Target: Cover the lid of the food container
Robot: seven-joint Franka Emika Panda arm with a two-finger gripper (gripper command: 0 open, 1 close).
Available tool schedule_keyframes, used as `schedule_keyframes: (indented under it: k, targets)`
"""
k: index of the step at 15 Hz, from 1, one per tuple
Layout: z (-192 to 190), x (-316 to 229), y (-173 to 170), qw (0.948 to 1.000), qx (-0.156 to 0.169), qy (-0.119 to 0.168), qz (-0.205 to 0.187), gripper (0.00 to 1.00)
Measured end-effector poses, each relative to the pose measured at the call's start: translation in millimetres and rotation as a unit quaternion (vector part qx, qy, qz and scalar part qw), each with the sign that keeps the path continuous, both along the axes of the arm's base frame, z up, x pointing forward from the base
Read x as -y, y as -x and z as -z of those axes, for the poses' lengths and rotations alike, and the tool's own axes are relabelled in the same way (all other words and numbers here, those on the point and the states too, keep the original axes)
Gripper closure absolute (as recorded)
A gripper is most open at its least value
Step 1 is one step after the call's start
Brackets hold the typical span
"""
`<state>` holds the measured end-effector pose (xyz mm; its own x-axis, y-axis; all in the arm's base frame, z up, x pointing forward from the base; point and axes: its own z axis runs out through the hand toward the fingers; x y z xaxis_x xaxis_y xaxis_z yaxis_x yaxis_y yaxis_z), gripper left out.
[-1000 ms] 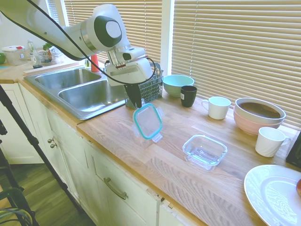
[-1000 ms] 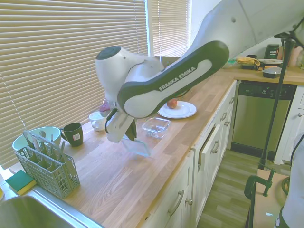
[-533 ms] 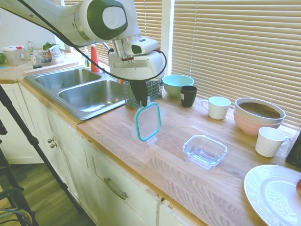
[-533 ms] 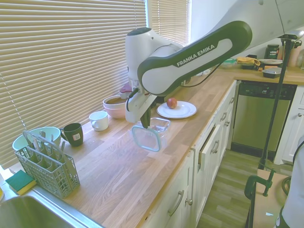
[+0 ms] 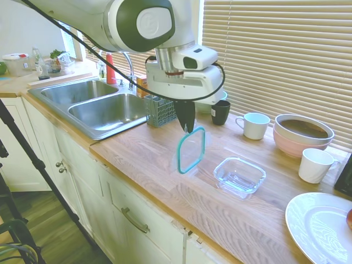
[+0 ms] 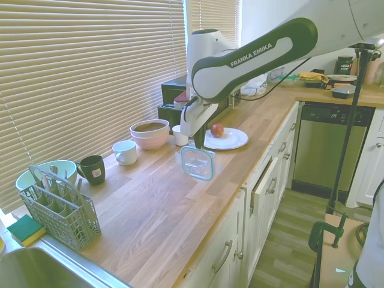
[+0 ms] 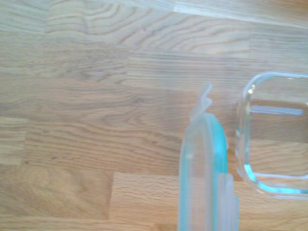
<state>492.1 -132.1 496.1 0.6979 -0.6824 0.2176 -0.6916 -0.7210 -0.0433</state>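
gripper (image 5: 187, 127): clamps lid's top edge | lid (image 5: 191, 149): hangs upright above counter (image 5: 148, 157) | food container (image 5: 239, 176): just beside, near middle of counter's depth

The food container (image 7: 276, 144) runs off the wrist view's edge.

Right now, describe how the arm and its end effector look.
The arm is glossy white with dark grey-green joint caps and a dark band lettered FRANKA EMIKA in white. A black cable loops around the boxy white wrist. The end effector narrows into black fingers.
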Motion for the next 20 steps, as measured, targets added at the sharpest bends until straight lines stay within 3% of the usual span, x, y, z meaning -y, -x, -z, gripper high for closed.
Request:
schedule_keyframes:
  k: [11,20]
  targets:
    - [-7.8,52.2,-50.3,0.9998,0.000,-0.016,-0.008,1.00]
    - [-5.5,106.4,-32.7,0.9991,0.007,-0.042,0.005,1.00]
